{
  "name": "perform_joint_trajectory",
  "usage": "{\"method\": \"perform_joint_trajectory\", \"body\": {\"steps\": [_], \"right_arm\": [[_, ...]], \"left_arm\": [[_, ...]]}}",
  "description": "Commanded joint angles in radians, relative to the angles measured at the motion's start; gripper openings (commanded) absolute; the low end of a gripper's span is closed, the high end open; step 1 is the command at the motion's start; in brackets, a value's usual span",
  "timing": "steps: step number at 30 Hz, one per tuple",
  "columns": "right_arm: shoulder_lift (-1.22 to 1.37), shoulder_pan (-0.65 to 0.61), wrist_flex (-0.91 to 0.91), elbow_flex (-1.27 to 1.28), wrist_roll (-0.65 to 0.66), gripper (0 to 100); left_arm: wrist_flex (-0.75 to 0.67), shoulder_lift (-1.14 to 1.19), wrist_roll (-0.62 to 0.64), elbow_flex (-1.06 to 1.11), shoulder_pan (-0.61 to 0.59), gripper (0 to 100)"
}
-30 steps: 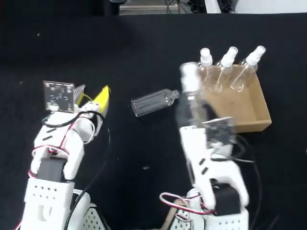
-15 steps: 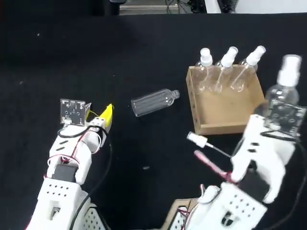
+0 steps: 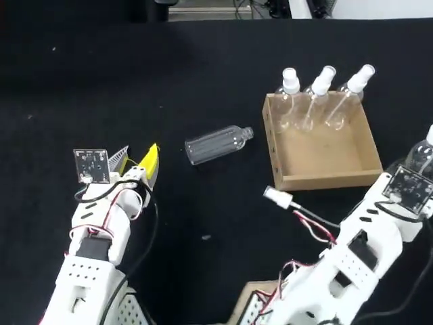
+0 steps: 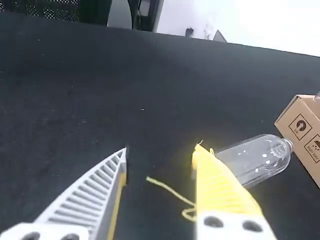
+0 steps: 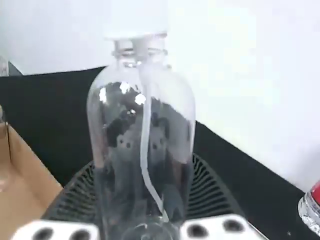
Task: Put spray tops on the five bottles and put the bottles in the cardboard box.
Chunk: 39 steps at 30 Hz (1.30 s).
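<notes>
Firstly, surface: the counter (image 3: 203, 68) was covered in black cloth. Cables lay along its far edge (image 3: 264, 8), and a pale wall (image 5: 260, 75) stood behind it.

Item, cardboard box (image 3: 325, 179): open-topped and brown, it sat right of the counter's middle. Three capped bottles (image 3: 312, 101) stood in a row against its far wall, clear-bodied with white spray tops, and the rest of the floor was bare.

Item, uncapped bottle (image 3: 216, 143): clear and ribbed, it lay on its side on the cloth just left of the box, with its open neck toward the box.

Item, loose spray top (image 3: 279, 198): white, with a thin dip tube, it lay on the cloth near the box's front left corner.

Item, left end effector (image 4: 161, 150): one finger grey and one yellow, spread apart and holding nothing, low over the cloth left of the uncapped bottle.

Item, right end effector (image 5: 145, 185): it was closed around the held bottle (image 5: 142, 140), a clear one standing upright with a white spray top fitted and the tube visible inside. In the high view that bottle was right of the box, outside it.
</notes>
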Motion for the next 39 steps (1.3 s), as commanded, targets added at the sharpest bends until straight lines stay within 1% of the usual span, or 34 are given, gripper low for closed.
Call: {"method": "perform_joint_trajectory", "body": {"steps": [1, 6, 9, 16, 19, 25, 28, 33, 36, 39], "right_arm": [[0.093, 0.035, -0.063, -0.102, -0.002, 1.1], [0.288, 0.072, -0.063, -0.268, -0.003, 1.1], [0.421, 0.074, -0.063, -0.358, -0.003, 1.5], [0.691, 0.100, -0.074, -0.507, 0.006, 1.6], [0.808, 0.123, -0.178, -0.582, -0.002, 1.2], [1.098, 0.135, -0.509, -0.688, 0.005, 1.1], [1.241, 0.144, -0.614, -0.759, 0.005, 1.2], [1.422, 0.146, -0.641, -0.912, -0.003, 1.1], [1.481, 0.146, -0.644, -0.978, -0.005, 1.1], [1.517, 0.146, -0.638, -1.053, -0.063, 1.1]], "left_arm": [[-0.025, -0.005, 0.011, 0.002, 0.018, 20], [-0.026, -0.005, 0.011, 0.002, 0.018, 20], [-0.026, -0.005, 0.009, 0.002, 0.018, 20], [-0.026, -0.005, 0.009, 0.001, 0.016, 20], [-0.026, -0.005, 0.009, 0.001, 0.016, 20], [-0.026, -0.005, 0.009, 0.001, 0.016, 20], [-0.026, -0.005, 0.009, 0.001, 0.016, 20], [-0.026, -0.005, 0.009, 0.001, 0.015, 20], [-0.026, -0.005, 0.009, 0.001, 0.015, 20], [-0.026, -0.005, 0.009, 0.001, 0.010, 20]]}}
